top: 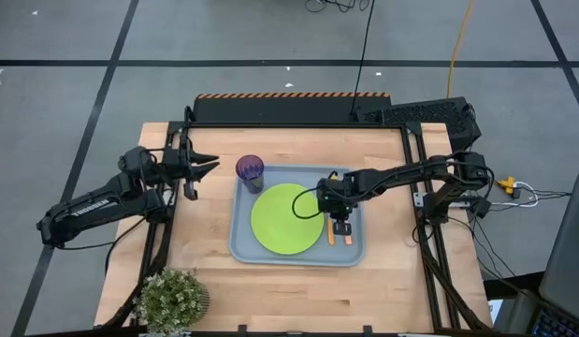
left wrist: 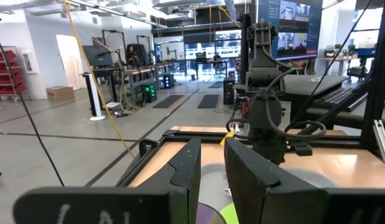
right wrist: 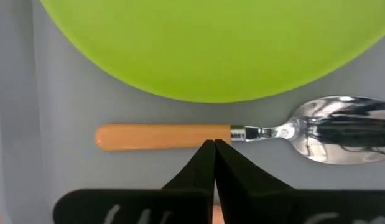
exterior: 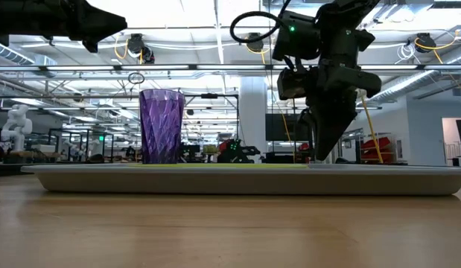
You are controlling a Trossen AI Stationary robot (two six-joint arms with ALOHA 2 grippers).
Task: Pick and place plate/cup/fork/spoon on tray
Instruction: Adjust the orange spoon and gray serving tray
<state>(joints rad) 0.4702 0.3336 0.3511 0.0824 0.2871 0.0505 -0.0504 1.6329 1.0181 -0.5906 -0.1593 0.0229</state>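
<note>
Nearest, off the tray's near-left corner: a potted plant [top: 172, 298] on the wooden table [top: 270, 290].

At the middle of the table: the tray [top: 242, 248], lying flat. In the low view only its near rim [exterior: 215, 181] on show, floor hidden behind it.

On the tray's right strip, between the plate and the right rim: the spoon [right wrist: 161, 137], lying flat just beside the plate's edge, apart from it. Bowl cut off at the edge of the right wrist view.

Directly over the spoon: the right gripper [right wrist: 214, 146], pointing down, fingers pressed together with nothing between them, tips at the handle near the neck. Touching or just above: cannot tell. From above, right gripper [top: 338, 223] covering most of the strip; two short orange pieces showing at its near side, heads hidden. Fork not told apart from the spoon there. In the low view, right gripper [exterior: 323, 152] reaching down behind the tray rim, tips hidden.

At the middle of the tray: the plate [top: 287, 218], flat on the floor; only part of it [right wrist: 211, 43] inside the right wrist view.

In the tray's far-left corner: the cup [top: 250, 170], upright, mouth up, apart from the plate; seen level as cup [exterior: 161, 125] above the rim.

Left of the tray's far-left corner, off the tray: the left gripper [top: 212, 167], raised, pointing toward the cup, fingers slightly parted [left wrist: 213, 144], grasping nothing.
</note>
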